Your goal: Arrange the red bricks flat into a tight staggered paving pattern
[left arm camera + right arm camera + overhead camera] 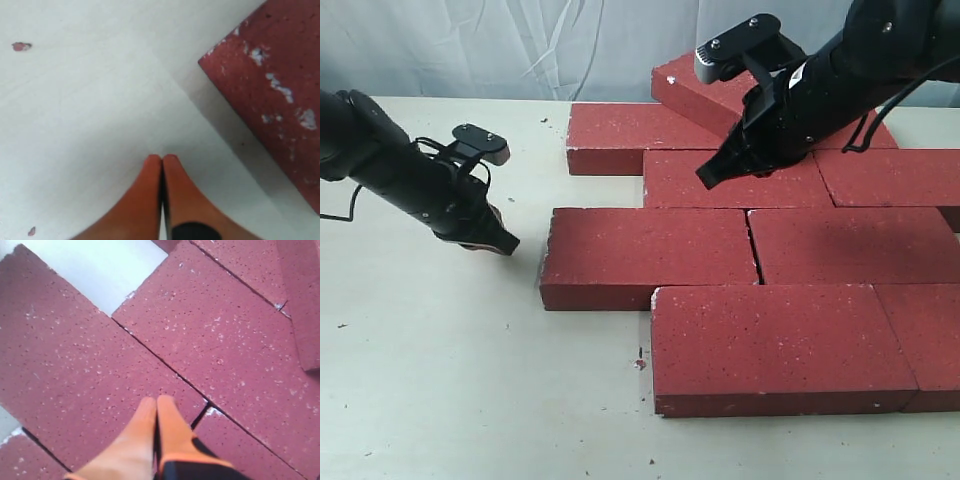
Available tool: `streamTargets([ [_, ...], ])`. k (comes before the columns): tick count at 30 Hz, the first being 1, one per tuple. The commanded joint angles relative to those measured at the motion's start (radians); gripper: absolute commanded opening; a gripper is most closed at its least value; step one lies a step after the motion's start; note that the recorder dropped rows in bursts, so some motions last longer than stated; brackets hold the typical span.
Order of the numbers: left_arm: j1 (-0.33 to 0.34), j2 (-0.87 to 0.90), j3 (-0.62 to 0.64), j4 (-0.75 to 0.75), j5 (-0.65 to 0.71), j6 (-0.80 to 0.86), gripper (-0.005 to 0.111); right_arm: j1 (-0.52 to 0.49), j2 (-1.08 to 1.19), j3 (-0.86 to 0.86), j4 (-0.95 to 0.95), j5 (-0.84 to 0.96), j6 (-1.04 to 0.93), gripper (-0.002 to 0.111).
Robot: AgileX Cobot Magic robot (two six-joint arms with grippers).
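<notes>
Several dark-red bricks (775,340) lie flat in staggered rows on the right of the pale table (440,380). One more brick (692,82) sits askew at the back, partly hidden by the right arm. My right gripper (706,178) is shut and empty, its tip just over a second-row brick (760,185). In the right wrist view its fingertips (157,400) point at a brick face (75,370) close to a joint. My left gripper (506,243) is shut and empty, low over bare table left of the third-row brick (645,250). The left wrist view shows its tips (161,157) apart from a brick corner (270,85).
Small red chips (640,363) lie on the table near the front brick, and another chip (21,46) shows in the left wrist view. A white cloth backdrop (470,45) hangs behind the table. Bricks run off the right edge of the exterior view.
</notes>
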State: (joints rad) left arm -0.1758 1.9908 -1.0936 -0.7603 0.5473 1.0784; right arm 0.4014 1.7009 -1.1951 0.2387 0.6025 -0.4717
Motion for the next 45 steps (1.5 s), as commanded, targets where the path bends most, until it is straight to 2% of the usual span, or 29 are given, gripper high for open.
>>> streamTargets([
  [1, 0.004, -0.023, -0.006, -0.068, 0.005, 0.005, 0.0, 0.0, -0.008, 0.005, 0.066, -0.023, 0.0, -0.001],
  [8, 0.004, -0.066, -0.042, -0.044, 0.037, 0.024, 0.0, 0.026, -0.008, 0.005, 0.11, -0.107, -0.055, -0.001],
  [12, 0.004, -0.137, -0.044, -0.094, 0.016, 0.024, 0.0, 0.031, -0.008, 0.005, 0.11, -0.139, -0.058, -0.001],
  [15, 0.004, -0.156, -0.046, -0.158, -0.049, 0.024, 0.0, 0.031, -0.008, 0.005, 0.102, -0.208, -0.059, -0.001],
  [18, 0.004, -0.157, -0.065, -0.272, -0.2, 0.048, 0.0, 0.031, -0.008, 0.002, 0.034, -0.303, -0.059, -0.001],
  [21, 0.004, -0.157, -0.122, -0.298, -0.269, 0.062, 0.0, 0.021, -0.008, -0.029, -0.029, -0.337, -0.059, -0.001],
  [23, 0.014, -0.152, -0.219, -0.298, -0.268, 0.058, 0.0, -0.027, -0.008, -0.115, -0.031, -0.274, -0.05, -0.001],
  [25, 0.033, -0.128, -0.333, -0.255, -0.202, 0.019, 0.0, -0.098, 0.013, -0.229, -0.028, -0.152, -0.03, -0.001],
  [26, 0.047, -0.097, -0.426, -0.161, -0.123, -0.087, 0.0, -0.151, 0.044, -0.317, -0.028, -0.066, 0.002, -0.001],
  [27, 0.052, -0.08, -0.464, -0.107, -0.084, -0.144, 0.0, -0.171, 0.061, -0.351, -0.028, -0.032, 0.012, -0.001],
  [29, 0.055, 0.002, -0.621, 0.206, 0.071, -0.418, 0.0, -0.236, 0.167, -0.511, -0.028, 0.102, 0.054, -0.001],
  [30, 0.055, 0.033, -0.667, 0.296, 0.156, -0.499, 0.0, -0.253, 0.218, -0.572, -0.028, 0.124, 0.071, -0.001],
  [32, 0.055, 0.08, -0.716, 0.327, 0.301, -0.541, 0.0, -0.274, 0.335, -0.698, -0.029, 0.126, 0.099, -0.001],
  [37, 0.055, 0.088, -0.657, 0.329, 0.47, -0.56, 0.0, -0.332, 0.67, -1.115, -0.032, 0.176, 0.192, -0.001],
  [41, 0.055, 0.064, -0.547, 0.325, 0.406, -0.518, 0.0, -0.344, 0.819, -1.318, -0.035, 0.282, 0.204, -0.001],
  [45, 0.055, 0.017, -0.396, 0.319, 0.28, -0.494, 0.0, -0.344, 0.904, -1.429, -0.035, 0.33, 0.204, -0.001],
])
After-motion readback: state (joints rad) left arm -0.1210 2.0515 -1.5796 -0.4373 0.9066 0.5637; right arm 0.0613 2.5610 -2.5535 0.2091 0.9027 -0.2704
